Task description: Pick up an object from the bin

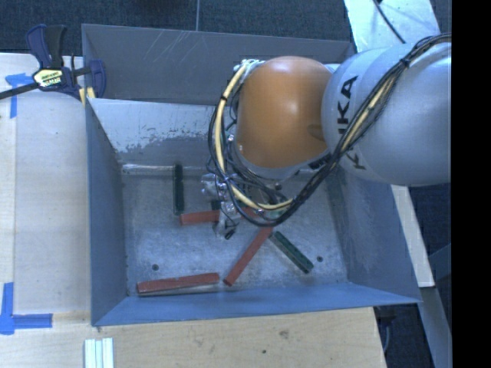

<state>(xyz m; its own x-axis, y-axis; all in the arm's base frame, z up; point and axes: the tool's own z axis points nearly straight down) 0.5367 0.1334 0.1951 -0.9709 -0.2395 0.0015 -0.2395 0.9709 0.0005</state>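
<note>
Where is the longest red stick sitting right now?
In the camera view, the longest red stick lies flat by the near wall of the bin, left of centre, its right end near the lower tip of the slanted red stick.

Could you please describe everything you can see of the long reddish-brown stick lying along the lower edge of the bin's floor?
The long reddish-brown stick is a slim, straight bar with a dull surface, perhaps wood or plastic. It lies flat on the bin's floor, close along the lower wall and nearly parallel to it. Its right end nears the lower end of the slanted red stick; whether they touch I cannot tell. The gripper is apart from it.
</note>
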